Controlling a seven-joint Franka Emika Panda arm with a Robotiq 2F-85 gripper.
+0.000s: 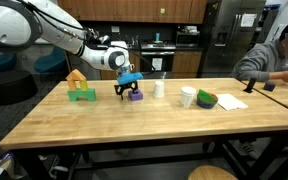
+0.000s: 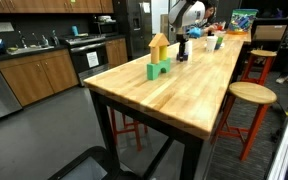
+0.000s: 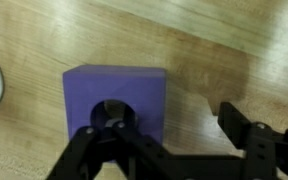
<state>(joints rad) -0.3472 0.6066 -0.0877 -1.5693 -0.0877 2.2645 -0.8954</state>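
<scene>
The hand [image 3: 174, 122] hung just over the worktop [image 1: 134, 125], fingers apart and gripping nothing. In the wrist view the purple block [image 3: 114, 90] lay on the wood, overlapped by the nine-o'clock finger [image 3: 89, 150]. The three-o'clock finger stood clear of it. A white cup [image 1: 159, 88] stood at the block's nine o'clock.
</scene>
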